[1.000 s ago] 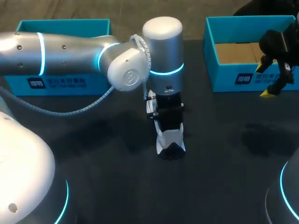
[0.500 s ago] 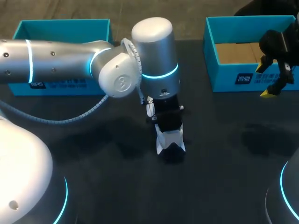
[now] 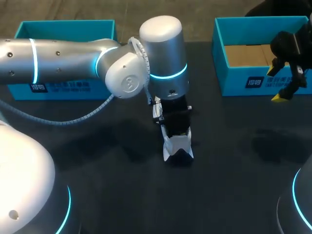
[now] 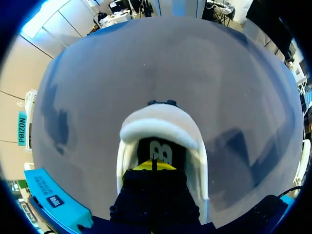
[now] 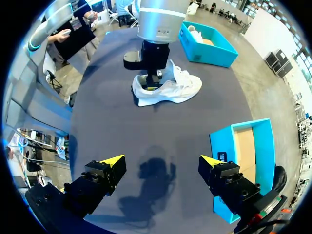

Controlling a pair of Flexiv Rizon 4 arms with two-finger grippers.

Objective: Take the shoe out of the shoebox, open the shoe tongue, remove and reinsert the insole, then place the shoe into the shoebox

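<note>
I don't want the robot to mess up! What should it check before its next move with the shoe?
1. shoe out of its box, lying on the table: ok.
2. left gripper down in the shoe's opening: ok.
3. Anything gripped inside the shoe: cannot tell, hidden.
4. right gripper open, away from the shoe: ok.
5. shoebox open near the right gripper: ok.

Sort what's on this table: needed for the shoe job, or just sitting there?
Job:
- white shoe, on the table
- left gripper, tips inside the shoe's opening
- teal shoebox at right, no shoe in it

Idle:
- second teal box at left; lid or box, cannot tell
- right gripper, open, far from the shoe
</note>
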